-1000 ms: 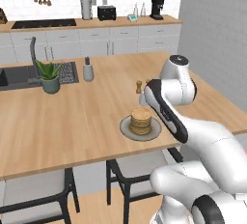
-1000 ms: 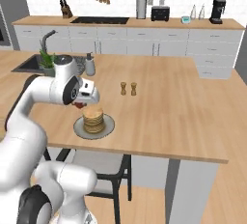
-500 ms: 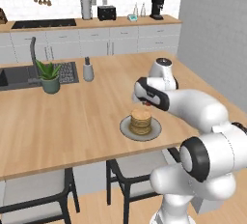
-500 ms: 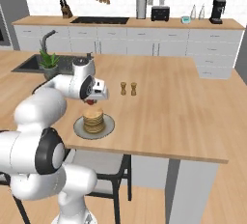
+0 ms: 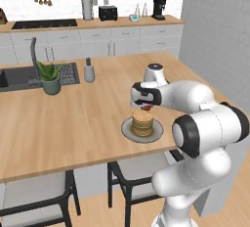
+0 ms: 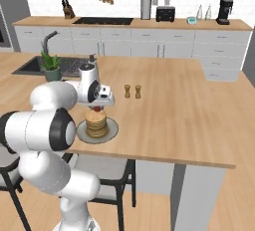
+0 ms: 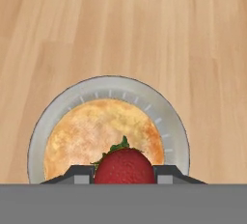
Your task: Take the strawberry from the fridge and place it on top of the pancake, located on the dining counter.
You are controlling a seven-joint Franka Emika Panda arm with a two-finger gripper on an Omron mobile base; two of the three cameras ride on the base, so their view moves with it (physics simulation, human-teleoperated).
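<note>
Hovering now above the pancake (image 5: 143, 122), the gripper (image 5: 146, 106) has swung in over the plate (image 5: 128, 130) in the last second: a second ago the hand hung off to the right of the stack and higher in the left base view, half a second ago it was just right of and beyond it, and now the red strawberry (image 7: 125, 167) sits directly over the stack's far edge. The base views have not shifted, so this is the arm's own move. In the hand view the fingers (image 7: 79, 174) are clamped on the berry from both sides, its green leaves pointing toward the middle of the pancake, and the whole plate lies below, nearly centred. From the right base view the strawberry (image 6: 96, 108) hangs just above the top pancake (image 6: 96, 122), not yet touching as far as I can tell. The dining counter (image 6: 174, 115) around the plate is bare nearby; the two small shakers (image 6: 132, 91) stand side by side beyond the plate. In my judgement the carry is all but done: what remains is a short drop and a release. The berry is round and could roll off the stack if let go too high or too near the rim, so a nudge toward the centre would help.
</note>
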